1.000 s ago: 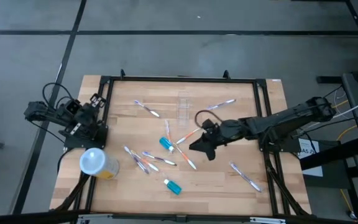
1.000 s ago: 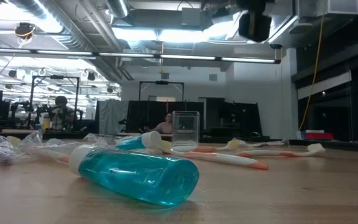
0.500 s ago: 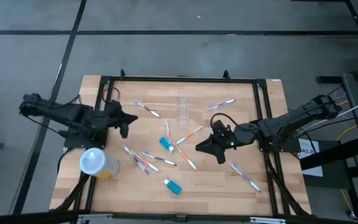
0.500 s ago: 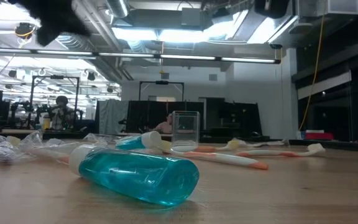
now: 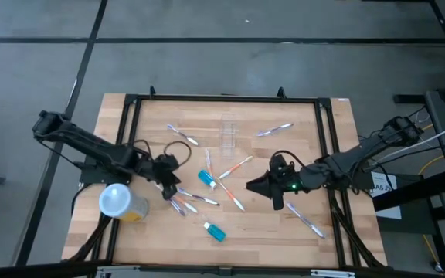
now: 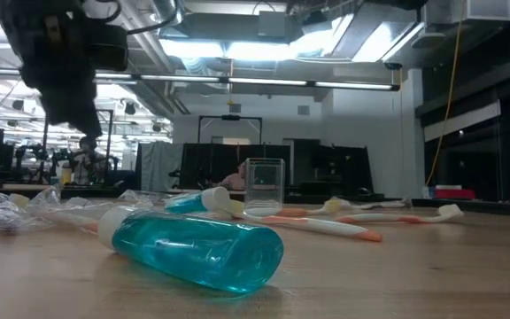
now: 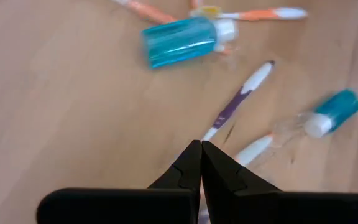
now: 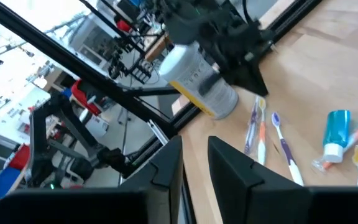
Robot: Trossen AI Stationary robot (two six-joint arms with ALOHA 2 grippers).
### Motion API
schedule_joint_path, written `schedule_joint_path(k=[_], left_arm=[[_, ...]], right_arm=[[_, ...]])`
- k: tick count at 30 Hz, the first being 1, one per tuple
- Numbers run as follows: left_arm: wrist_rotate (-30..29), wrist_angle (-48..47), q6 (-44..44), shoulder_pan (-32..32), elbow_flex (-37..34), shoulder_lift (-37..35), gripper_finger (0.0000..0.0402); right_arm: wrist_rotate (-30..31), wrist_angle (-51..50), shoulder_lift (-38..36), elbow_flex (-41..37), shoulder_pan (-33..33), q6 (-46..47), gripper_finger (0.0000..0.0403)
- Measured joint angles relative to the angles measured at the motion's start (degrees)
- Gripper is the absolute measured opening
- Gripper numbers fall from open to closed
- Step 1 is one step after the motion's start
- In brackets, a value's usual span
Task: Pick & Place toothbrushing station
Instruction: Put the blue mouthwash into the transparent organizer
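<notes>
The toothbrushing station, a small clear cup (image 5: 228, 131) (image 6: 264, 186), stands upright on its base at the table's far middle, and no gripper touches it. My left gripper (image 5: 172, 185) (image 7: 201, 144) is shut and hovers over loose toothbrushes (image 5: 178, 202) left of the middle, holding nothing. My right gripper (image 5: 251, 185) (image 8: 194, 146) floats right of the middle, pointing toward the table's left. Its fingers stand a little apart with nothing between them.
A yellow tub with a pale round lid (image 5: 118, 202) (image 8: 197, 74) stands at the near left. Two teal bottles (image 5: 207, 179) (image 5: 215, 231) lie on their sides near the middle. Several toothbrushes (image 5: 273, 130) (image 5: 306, 220) are scattered over the wooden top. A black frame (image 5: 222, 98) runs round the table.
My left arm has swung out from the table's left edge toward the middle and its near side, its gripper staying shut. My right gripper has barely moved, rising a little and turning slightly.
</notes>
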Motion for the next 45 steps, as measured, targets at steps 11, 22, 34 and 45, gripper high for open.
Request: schedule_joint_path(k=[11, 22, 34, 45], left_arm=[[2.55, 6.18, 32.50, -0.01, 6.99, 13.98, 0.0004], [-3.61, 7.77, 30.99, 4.00, 18.17, 15.57, 0.0004], [-2.37, 17.33, 6.43, 4.93, 20.90, 15.54, 0.0004], [4.80, 14.84, 8.74, 5.23, 20.87, 15.54, 0.0004]], right_arm=[[4.32, 2.17, -1.04, 0.00, 3.01, 0.16, 0.0080], [11.25, 5.55, -2.53, 0.00, 6.35, -2.17, 0.0080], [13.06, 10.03, -5.27, 0.02, 6.25, -8.12, 0.0080], [13.15, 11.85, -6.49, 0.02, 6.25, -10.56, 0.0080]])
